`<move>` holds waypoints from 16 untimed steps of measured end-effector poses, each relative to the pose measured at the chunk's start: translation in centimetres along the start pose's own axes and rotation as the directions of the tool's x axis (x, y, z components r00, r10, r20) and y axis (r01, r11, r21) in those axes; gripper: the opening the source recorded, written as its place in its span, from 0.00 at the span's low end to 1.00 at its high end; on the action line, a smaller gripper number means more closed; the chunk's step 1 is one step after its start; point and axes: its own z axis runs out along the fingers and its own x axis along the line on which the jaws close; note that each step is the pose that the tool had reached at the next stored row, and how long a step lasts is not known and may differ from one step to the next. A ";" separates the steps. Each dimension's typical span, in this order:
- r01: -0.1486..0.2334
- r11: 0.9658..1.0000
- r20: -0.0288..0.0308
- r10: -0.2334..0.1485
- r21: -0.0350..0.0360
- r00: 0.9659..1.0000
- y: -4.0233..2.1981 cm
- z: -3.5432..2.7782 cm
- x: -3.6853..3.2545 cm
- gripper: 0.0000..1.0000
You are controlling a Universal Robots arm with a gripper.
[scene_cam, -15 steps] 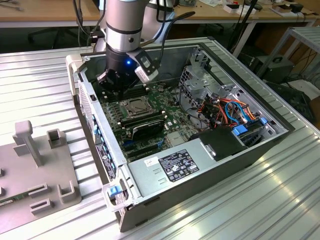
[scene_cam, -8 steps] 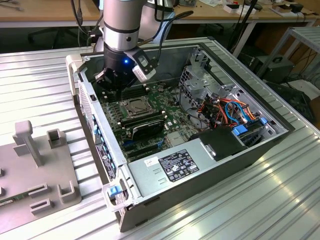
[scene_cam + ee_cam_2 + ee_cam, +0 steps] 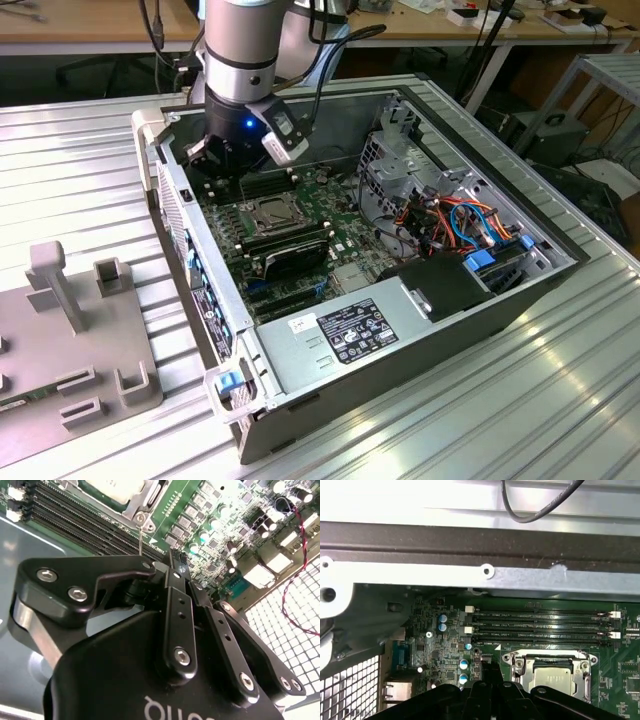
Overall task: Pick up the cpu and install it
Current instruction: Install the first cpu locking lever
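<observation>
- Lower left of the exterior view: a grey holder block on the ribbed table, well apart from the computer case. Probably a parts stand kept within the arm's reach.
- Left of centre, upper part: the claw hanging inside the case, which lies open side up so the green board can be reached from above.
- Middle of the second wrist view: fingers drawn fully together, nothing seen between them, so apparently empty-handed.
- Centre of the exterior view: the cpu, grey face up. Lower right of the first wrist view: inside the metal-framed socket, just below the black memory slots. Judged already seated, the claw just beside it and not touching.
- Right: the power box and bundled cables, off the board.
</observation>
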 end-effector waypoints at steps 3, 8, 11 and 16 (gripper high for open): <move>0.000 1.000 0.001 0.000 -0.017 1.000 0.08 0.02 0.00 0.11; -0.002 0.996 0.003 0.002 -0.084 1.000 0.09 0.02 0.00 0.11; -0.001 0.996 0.003 0.002 -0.085 1.000 0.05 0.04 -0.27 0.11; -0.002 0.996 0.002 0.002 -0.085 1.000 -0.09 0.08 -1.43 0.11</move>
